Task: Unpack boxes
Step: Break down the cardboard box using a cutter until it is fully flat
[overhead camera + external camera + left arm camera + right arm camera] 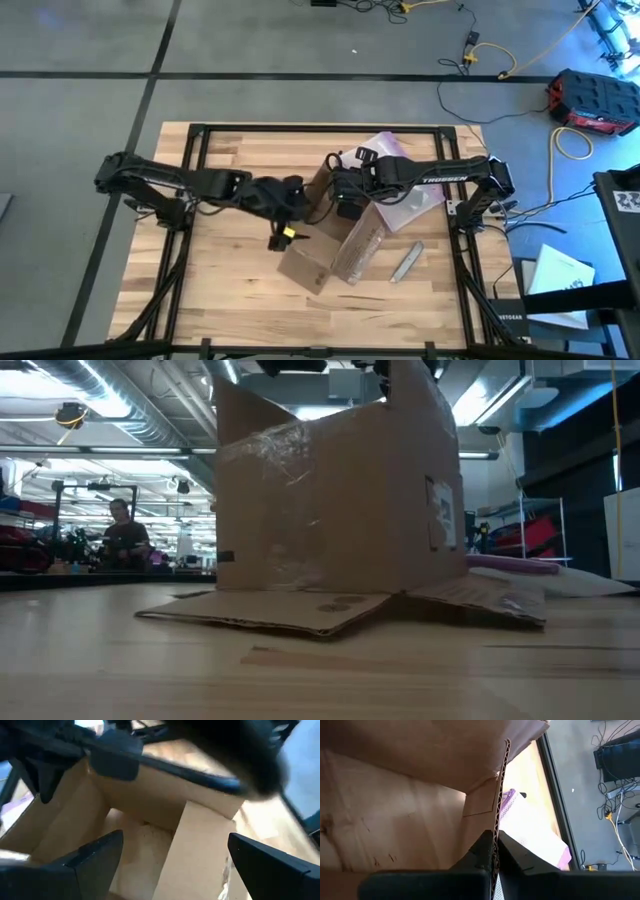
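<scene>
A workshop with cables on a grey floor is being seen around a wooden table [230,290], and in the low view a person [122,535] is being shown far off in the room behind it. Near the table's middle, a brown cardboard box [335,510] is being kept upright with its open top facing upward; its flaps are being spread flat on the wood at the front, as the low view shows. Its long axis cannot be told with certainty from these views. A pale label [438,510] is being shown on the box's side wall.

The right gripper [495,855] is being held at the box's edge, its fingers closed on a cardboard wall [499,795] that is being seen edge-on between them. The left gripper [172,855] is being held over the box's open inside, its fingers [95,857] spread wide and gripping nothing.

A clear plastic bag [405,200] with a purple edge is lying just beside the box on the right arm's side. A small grey tool [405,262] is lying nearer the front edge, apart from the box.
</scene>
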`<action>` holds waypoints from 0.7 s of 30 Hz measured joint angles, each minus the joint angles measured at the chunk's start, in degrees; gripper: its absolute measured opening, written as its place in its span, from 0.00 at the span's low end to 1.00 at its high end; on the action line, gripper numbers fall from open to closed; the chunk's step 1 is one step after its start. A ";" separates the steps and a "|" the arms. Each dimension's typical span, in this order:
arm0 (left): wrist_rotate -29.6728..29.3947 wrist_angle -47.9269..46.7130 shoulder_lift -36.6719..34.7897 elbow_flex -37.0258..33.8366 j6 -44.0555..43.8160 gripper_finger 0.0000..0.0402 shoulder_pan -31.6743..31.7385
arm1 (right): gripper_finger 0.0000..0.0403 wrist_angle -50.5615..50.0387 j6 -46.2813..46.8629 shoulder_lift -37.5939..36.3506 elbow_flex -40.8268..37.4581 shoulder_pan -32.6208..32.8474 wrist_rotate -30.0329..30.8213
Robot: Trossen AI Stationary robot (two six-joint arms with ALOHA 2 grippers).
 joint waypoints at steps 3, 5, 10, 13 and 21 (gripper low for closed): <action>5.39 0.24 2.23 -0.01 0.12 0.86 1.73 | 0.00 -0.29 -0.29 0.00 -0.04 0.00 0.00; 7.52 0.71 3.84 -0.09 0.41 0.87 2.39 | 0.00 -0.24 -0.35 0.02 -0.07 0.00 0.00; 8.63 -0.14 7.54 -0.08 2.49 0.87 3.94 | 0.00 0.51 -0.28 -0.01 -0.07 0.00 -0.02; 8.50 1.38 8.80 -0.07 3.27 0.87 4.48 | 0.00 1.06 -0.28 0.02 -0.09 -0.07 0.00; 7.84 0.12 10.65 0.07 8.38 0.87 4.33 | 0.00 1.21 -0.31 0.02 -0.09 -0.04 0.00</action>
